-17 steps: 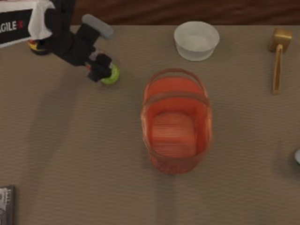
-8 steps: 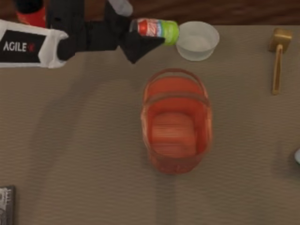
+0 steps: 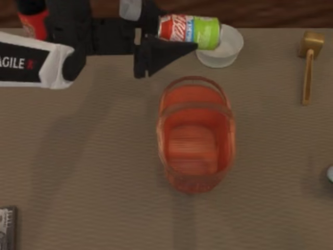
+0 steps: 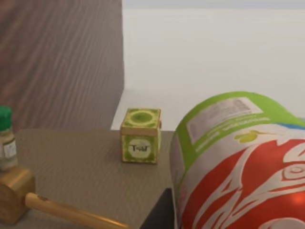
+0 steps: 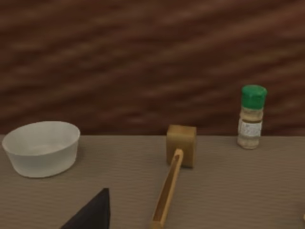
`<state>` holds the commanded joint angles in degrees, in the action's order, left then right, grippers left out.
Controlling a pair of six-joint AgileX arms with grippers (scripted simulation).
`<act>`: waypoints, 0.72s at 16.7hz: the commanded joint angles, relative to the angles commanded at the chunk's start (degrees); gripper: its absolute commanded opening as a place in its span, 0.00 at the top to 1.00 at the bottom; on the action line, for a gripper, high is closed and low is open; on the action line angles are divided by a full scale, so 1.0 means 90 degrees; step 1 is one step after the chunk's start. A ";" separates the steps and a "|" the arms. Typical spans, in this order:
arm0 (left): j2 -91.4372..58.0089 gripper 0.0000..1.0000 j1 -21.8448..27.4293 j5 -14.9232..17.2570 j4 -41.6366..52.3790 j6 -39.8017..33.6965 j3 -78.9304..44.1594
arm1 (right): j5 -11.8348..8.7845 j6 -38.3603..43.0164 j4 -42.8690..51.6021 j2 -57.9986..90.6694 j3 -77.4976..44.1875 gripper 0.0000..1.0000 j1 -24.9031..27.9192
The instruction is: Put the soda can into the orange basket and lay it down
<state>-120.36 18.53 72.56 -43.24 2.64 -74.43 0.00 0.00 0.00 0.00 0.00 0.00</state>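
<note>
Soda can (image 3: 189, 32) in left hand (image 3: 174, 41), now nearer white bowl (image 3: 229, 52).

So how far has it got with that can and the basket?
Picked up already: the left tool holds the soda can sideways in the air, near the white bowl. Left to do: carry it over the orange basket, which holds nothing yet, and lay it inside.

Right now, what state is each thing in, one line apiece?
soda can: lifted, lying sideways, over the white bowl's edge
left gripper: shut on the soda can
orange basket: upright, empty
white bowl: upright, empty
wooden mallet: lying flat
spice jar: upright, capped
</note>
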 joint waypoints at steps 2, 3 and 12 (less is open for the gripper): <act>0.0015 1.00 0.0003 0.0026 -0.0031 -0.0012 0.0014 | 0.0000 0.0000 0.0000 0.0000 0.0000 0.00 0.0000; 0.0015 1.00 0.0003 0.0026 -0.0031 -0.0012 0.0014 | 0.0000 0.0000 0.0000 0.0000 0.0000 0.00 0.0000; -0.1048 1.00 -0.0104 0.0050 -0.1349 -0.0027 0.0232 | 0.0000 0.0000 0.0000 0.0000 0.0000 0.00 0.0000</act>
<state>-129.79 17.60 73.01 -55.38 2.40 -72.34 0.00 0.00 0.00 0.00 0.00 0.00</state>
